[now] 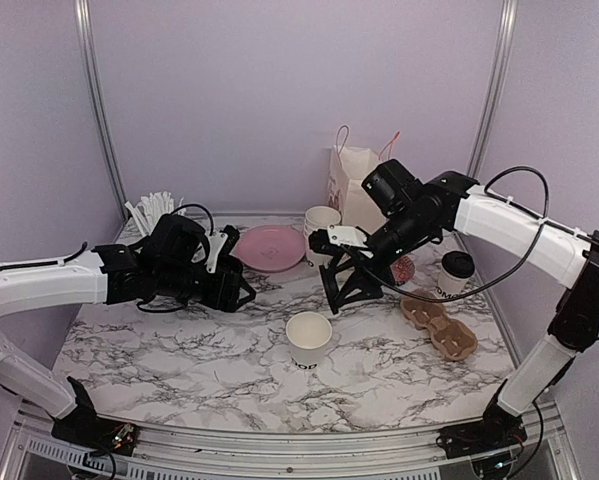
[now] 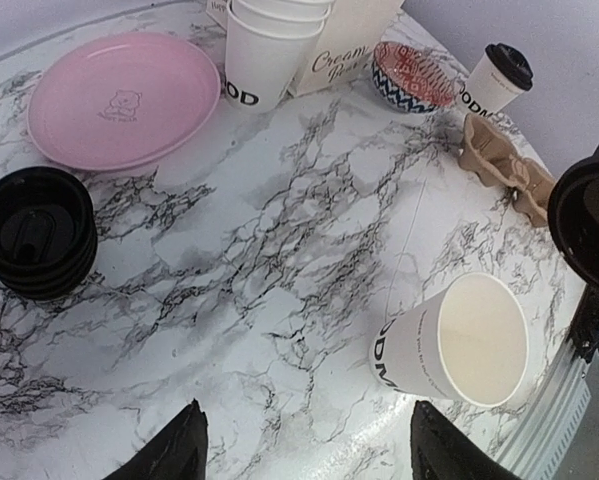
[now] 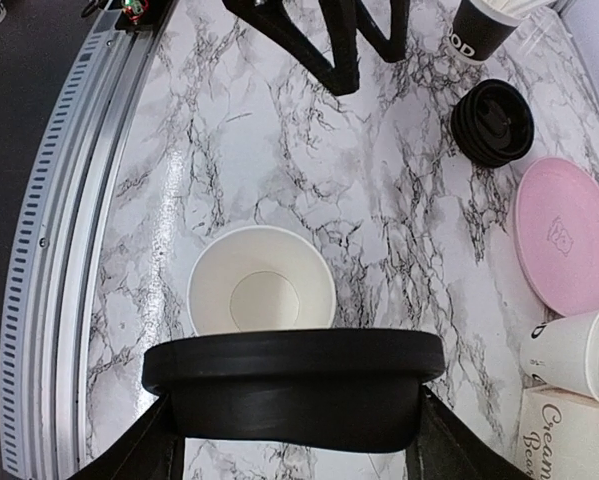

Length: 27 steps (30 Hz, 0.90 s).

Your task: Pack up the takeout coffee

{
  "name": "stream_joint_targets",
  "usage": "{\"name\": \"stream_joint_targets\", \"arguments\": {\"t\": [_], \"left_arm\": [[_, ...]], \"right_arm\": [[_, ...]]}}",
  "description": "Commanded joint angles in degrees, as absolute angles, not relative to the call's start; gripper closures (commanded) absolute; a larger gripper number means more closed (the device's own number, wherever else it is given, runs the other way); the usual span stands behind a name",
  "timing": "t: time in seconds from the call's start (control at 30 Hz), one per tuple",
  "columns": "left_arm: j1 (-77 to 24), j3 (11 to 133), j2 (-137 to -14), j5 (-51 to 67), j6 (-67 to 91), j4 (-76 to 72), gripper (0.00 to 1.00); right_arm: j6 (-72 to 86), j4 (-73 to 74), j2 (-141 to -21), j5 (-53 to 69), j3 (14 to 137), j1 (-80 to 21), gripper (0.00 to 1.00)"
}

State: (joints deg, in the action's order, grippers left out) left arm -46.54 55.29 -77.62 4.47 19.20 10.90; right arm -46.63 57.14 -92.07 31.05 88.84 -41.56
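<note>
Marble-patterned tabletop [image 1: 159,350] carries everything you need, with the white paper bag [image 1: 351,185] upright at the far side, probably where the drinks end up. In front of it and to its left lies the pink plate [image 1: 271,247], which has no part in the job. The cardboard cup carrier [image 1: 439,325] lies flat near the right edge, its wells empty, within your right arm's reach. The stack of lidless cups [image 1: 322,222] stands just beside the bag.

One finished takeout coffee [image 1: 457,272], white with its black dome lid on, stands just behind the carrier. A second cup [image 1: 309,338] stands uncovered near the middle front of the table, lettering near its base, pale inside with no drink that I can see.

Your right gripper [image 3: 294,430] is closed across a black dome lid [image 3: 294,385], a finger on each side of its rim, holding it steeply tilted. The wrist view looks past it into the uncovered cup, so I judge that the lid is meant for that cup. It hangs above and a little off the mouth, so centre it before you press.

Your left gripper [image 2: 314,455] is partly open and holds nothing, well above the table between the stack of spare lids [image 2: 34,232] and the uncovered cup. It could steady that cup.
</note>
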Motion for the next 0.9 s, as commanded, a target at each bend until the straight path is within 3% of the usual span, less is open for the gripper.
{"name": "stream_joint_targets", "arguments": {"t": [0.0,0.87], "left_arm": [[-47.69,53.44,-79.13,4.03,19.49,10.45,0.3],[-47.81,48.26,-78.4,4.87,20.57,4.27,0.3]], "right_arm": [[-48.96,62.92,-95.18,24.75,93.04,-44.22,0.38],[-47.42,67.17,-104.08,18.17,99.52,-49.33,0.39]]}}
